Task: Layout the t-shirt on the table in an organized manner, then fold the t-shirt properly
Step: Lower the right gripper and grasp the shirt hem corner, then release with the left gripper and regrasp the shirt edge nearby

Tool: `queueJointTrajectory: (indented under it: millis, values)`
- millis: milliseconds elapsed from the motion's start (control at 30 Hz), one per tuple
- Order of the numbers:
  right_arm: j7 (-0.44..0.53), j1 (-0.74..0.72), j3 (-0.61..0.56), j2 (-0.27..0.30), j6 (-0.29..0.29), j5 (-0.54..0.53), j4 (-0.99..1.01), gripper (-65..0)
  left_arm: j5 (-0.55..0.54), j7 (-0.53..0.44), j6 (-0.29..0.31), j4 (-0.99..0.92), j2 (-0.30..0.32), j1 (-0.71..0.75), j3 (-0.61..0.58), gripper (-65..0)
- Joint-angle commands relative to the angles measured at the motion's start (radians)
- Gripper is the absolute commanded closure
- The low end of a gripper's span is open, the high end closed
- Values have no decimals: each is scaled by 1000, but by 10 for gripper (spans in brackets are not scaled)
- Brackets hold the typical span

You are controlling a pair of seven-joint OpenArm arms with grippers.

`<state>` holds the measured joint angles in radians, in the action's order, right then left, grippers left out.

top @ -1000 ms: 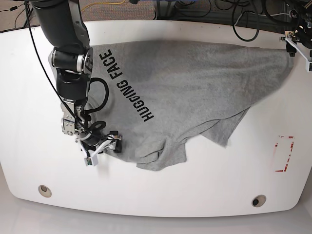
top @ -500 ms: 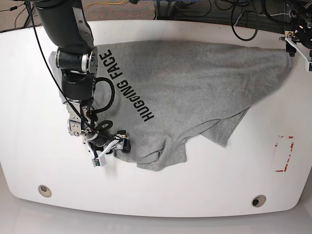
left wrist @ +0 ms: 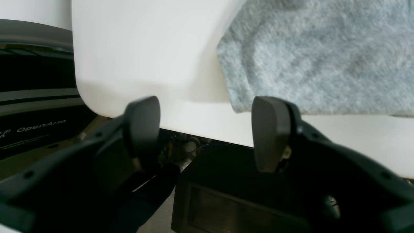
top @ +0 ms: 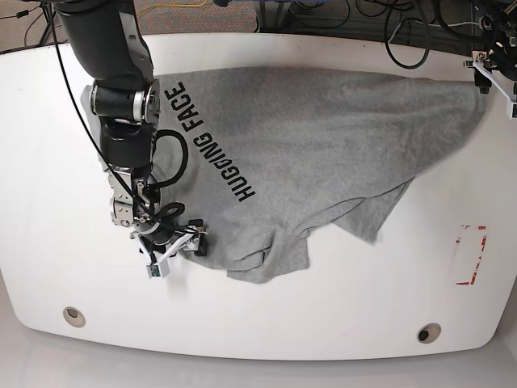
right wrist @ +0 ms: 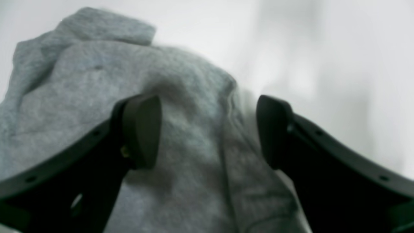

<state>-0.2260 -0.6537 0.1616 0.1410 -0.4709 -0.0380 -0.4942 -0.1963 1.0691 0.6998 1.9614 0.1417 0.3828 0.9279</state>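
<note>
Both tools gape empty; right tool [top: 174, 245] should pinch t-shirt [top: 323, 145] hem low at bench [top: 266, 331] front-left, then spread.

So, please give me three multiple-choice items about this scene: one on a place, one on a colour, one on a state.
1. Where does the right claw hover in the base view?
A. at the t-shirt's near-left edge
B. over the red-outlined mark
C. off the table's far edge

2. What colour is the lettering on the t-shirt?
A. red
B. black
C. white

3. How do the right claw's jaws stand?
A. shut on cloth
B. shut with nothing between
C. open

Answers:
1. A, since the base view shows it at the grey cloth's edge on the left.
2. B, since black block letters show on grey.
3. C, since the right wrist view shows a wide gap between the fingers.
</note>
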Motion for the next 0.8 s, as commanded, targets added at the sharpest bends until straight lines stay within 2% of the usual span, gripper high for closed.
queueJointTrajectory:
  millis: [0, 133, 300, 367, 433, 667, 767]
  values:
    - [17, -34, 0, 10, -2, -7, -10, -445, -4, -10, -2, 14, 16, 3, 7, -399]
    - [17, -33, -38, 7, -4, -7, 21, -442, -4, -10, -2, 14, 16, 3, 7, -399]
    - [21, -33, -147, 7, -4, -18, 41, -436, -2, -10, -2, 14, 16, 3, 7, -399]
    - [21, -33, -170, 7, -2, -18, 41, -411, -2, -10, -2, 13, 16, 3, 7, -399]
    - [23, -33, -173, 7, -2, -18, 41, -352, -2, -10, -2, 2, 16, 3, 7, -399]
    - [23, -36, -176, 7, -4, -10, 41, -67, 7, -10, -2, -67, 42, -5, 23, -399]
    - [21, -36, -178, 7, -4, -10, 41, 0, 4, -10, -2, -109, 42, -35, 70, -401]
